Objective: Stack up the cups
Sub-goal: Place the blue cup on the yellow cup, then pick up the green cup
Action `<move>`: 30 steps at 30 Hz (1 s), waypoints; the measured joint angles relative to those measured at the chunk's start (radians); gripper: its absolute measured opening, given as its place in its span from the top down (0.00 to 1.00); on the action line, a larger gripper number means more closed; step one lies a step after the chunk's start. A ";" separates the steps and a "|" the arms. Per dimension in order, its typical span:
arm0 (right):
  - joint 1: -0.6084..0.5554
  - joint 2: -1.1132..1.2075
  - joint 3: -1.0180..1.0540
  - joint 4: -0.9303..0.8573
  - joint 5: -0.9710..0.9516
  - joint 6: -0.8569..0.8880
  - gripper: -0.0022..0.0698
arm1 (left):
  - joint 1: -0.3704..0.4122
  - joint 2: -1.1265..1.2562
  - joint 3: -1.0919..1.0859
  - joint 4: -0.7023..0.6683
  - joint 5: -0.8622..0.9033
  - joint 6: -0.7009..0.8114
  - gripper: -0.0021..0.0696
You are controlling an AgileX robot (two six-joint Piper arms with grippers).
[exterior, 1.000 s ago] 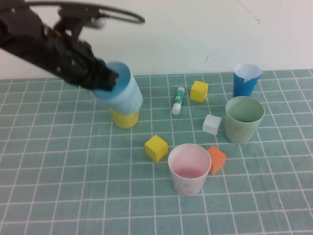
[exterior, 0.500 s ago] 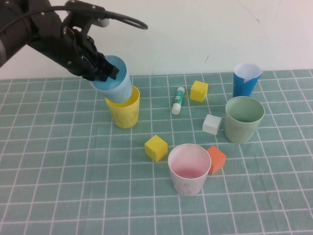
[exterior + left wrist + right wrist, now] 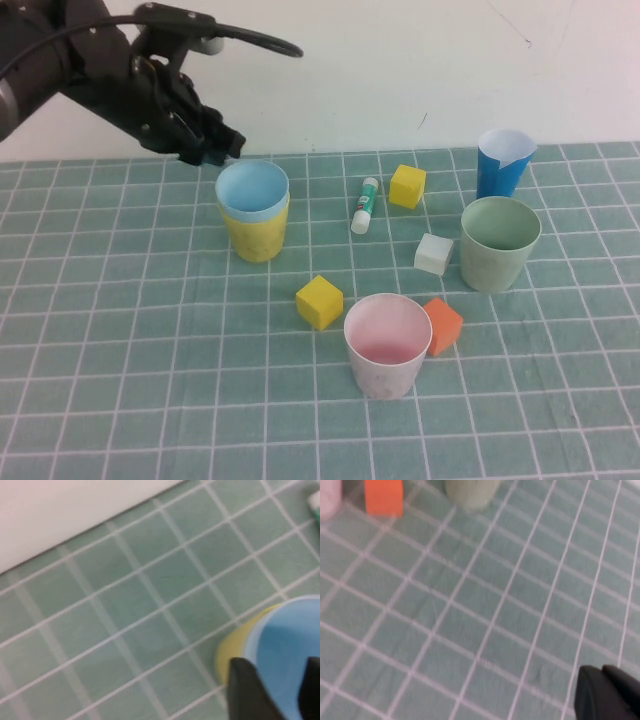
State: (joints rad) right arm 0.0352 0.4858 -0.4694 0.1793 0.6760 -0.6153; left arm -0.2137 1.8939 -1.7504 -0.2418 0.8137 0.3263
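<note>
The light blue cup point(image 3: 252, 190) sits nested upright inside the yellow cup point(image 3: 256, 235) at the table's back left. My left gripper point(image 3: 215, 148) hovers just above and to the left of their rims, open and holding nothing. In the left wrist view its two dark fingers point(image 3: 245, 685) stand apart over the blue cup's point(image 3: 280, 640) inside, with the yellow cup's wall point(image 3: 232, 647) beside them. The pink cup point(image 3: 387, 345) stands near the front centre and the green cup point(image 3: 499, 243) to the right. My right gripper point(image 3: 602, 672) is shut over bare mat, away from the green cup point(image 3: 470, 492).
A darker blue cup stands at the back right. Two yellow cubes point(image 3: 407, 186) point(image 3: 319, 301), a white cube point(image 3: 433, 254), an orange cube point(image 3: 441, 325) and a glue stick point(image 3: 365, 205) lie among the cups. A white wall closes the far edge.
The left gripper carried the tilted blue cup over the yellow cup, then opened; the blue cup now sits upright inside the yellow one. The right gripper has moved a little.
</note>
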 joint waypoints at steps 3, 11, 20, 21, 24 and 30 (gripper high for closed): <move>0.000 0.036 -0.110 0.089 0.023 -0.053 0.97 | 0.000 -0.042 -0.002 0.097 -0.003 -0.087 0.86; 0.000 0.336 -0.394 0.365 0.153 -0.318 0.97 | 0.000 -0.279 0.042 0.284 -0.069 -0.231 0.97; 0.099 0.631 -0.441 0.470 0.095 -0.507 0.97 | 0.000 -0.716 0.455 0.288 -0.305 -0.234 0.97; 0.118 0.655 -0.450 0.451 0.076 -0.503 0.97 | 0.000 -0.763 0.504 0.288 -0.324 -0.234 0.97; 0.162 0.750 -0.500 0.399 0.042 -0.472 0.97 | 0.000 -0.883 0.622 0.288 -0.404 -0.234 0.97; 0.173 0.945 -0.667 0.324 0.042 -0.435 0.89 | 0.000 -1.072 0.828 0.290 -0.518 -0.236 0.97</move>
State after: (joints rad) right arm 0.2086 1.4305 -1.1368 0.5031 0.7183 -1.0507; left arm -0.2137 0.8219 -0.9223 0.0483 0.2953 0.0901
